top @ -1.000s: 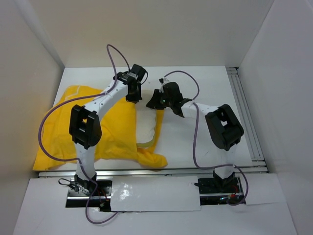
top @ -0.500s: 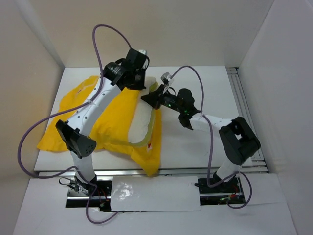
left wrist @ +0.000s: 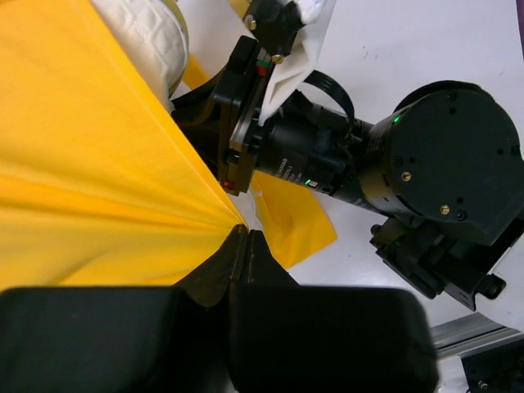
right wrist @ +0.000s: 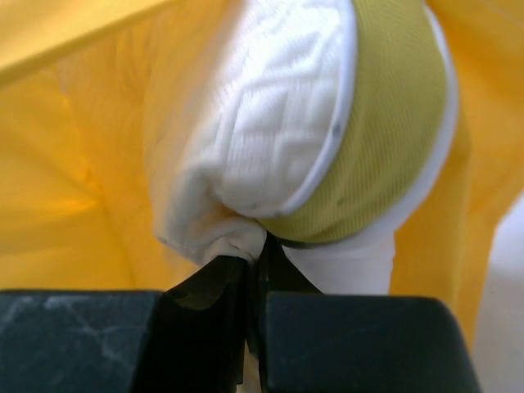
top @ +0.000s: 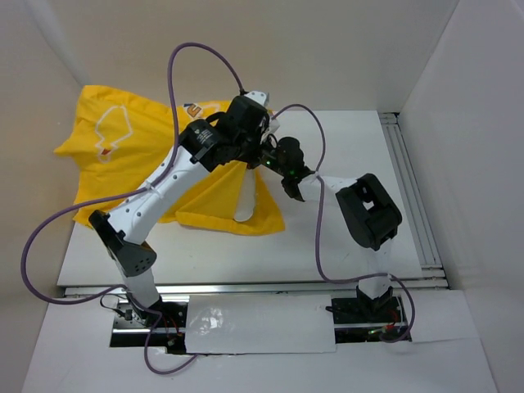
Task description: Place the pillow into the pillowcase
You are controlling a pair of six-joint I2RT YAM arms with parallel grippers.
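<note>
Lifted since 1 second ago, the pillowcase (top: 123,147) now billows toward the back wall, the pillow (top: 246,199) partly inside its mouth above the surface (top: 352,254). The left hand (left wrist: 243,237) pinches a yellow fold; the right hand (right wrist: 255,250) pinches the pillow's corner. Either thin grip could slip, spilling the pillow out.

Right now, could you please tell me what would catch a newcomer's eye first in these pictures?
The bright yellow pillowcase hangs raised over the left rear of the table, pinched in the shut left gripper. At the centre, the right gripper pinches the white pillow, half wrapped in yellow.
</note>
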